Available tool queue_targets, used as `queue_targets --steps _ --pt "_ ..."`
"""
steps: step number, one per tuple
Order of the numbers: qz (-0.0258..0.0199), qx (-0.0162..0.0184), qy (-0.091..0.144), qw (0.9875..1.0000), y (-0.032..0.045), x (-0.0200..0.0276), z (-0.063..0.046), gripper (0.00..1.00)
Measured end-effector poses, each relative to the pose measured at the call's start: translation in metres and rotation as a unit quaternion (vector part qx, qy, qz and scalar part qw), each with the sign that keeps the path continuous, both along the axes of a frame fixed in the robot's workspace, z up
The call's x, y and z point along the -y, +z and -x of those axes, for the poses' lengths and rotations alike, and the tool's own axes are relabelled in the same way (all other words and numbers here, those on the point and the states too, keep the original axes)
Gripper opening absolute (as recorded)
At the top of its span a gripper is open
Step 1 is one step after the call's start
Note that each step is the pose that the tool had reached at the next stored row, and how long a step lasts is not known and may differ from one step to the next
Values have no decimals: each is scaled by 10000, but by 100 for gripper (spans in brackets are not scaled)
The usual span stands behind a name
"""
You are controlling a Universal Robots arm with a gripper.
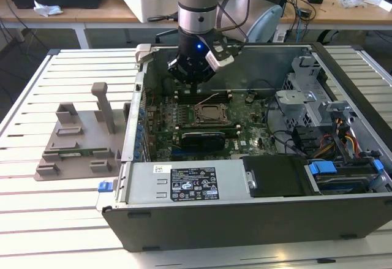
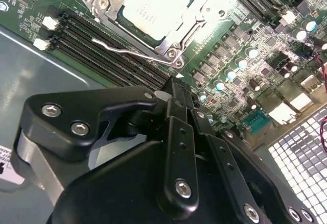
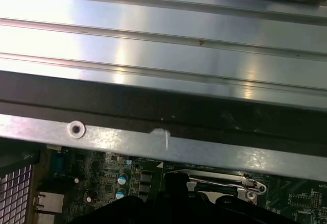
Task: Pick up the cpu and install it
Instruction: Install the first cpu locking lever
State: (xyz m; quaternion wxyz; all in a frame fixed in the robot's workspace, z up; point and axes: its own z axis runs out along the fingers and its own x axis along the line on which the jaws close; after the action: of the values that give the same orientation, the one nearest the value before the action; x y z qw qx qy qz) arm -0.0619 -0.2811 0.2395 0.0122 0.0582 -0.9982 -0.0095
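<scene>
- One cpu (image 2: pixel 153 7) seated in socket, top centre of the second wrist view, apart from gripper (image 2: pixel 173 89) fingertips.
- Gripper fingers together, holding nothing.
- Exterior view: gripper (image 1: pixel 193 86) above motherboard (image 1: pixel 245 135), upper centre.

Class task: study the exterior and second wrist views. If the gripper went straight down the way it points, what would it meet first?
Probably the motherboard beside the CPU socket. The gripper hangs above it inside the case; the exact landing spot is uncertain, as depth is unclear.

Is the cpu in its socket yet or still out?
In. The cpu lies flat inside the socket frame on the motherboard, silver top up; the gripper sits beside it, not touching it.
</scene>
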Motion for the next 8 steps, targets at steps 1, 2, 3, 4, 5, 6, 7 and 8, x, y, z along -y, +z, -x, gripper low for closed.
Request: queue_targets --steps 1,2,3,4,5,6,7,8 --pt "0 0 0 10000 -9 0 0 11" --pt "0 0 0 10000 -18 0 0 11" --pt "0 0 0 10000 -28 0 0 11" --pt "0 0 0 10000 -45 0 0 11" --pt "0 0 1 10000 -56 0 0 11" --pt "-1 0 0 10000 -68 0 0 11" --pt "-7 0 0 10000 -75 0 0 11" --pt "-27 -1 1 10000 -84 1 0 11"
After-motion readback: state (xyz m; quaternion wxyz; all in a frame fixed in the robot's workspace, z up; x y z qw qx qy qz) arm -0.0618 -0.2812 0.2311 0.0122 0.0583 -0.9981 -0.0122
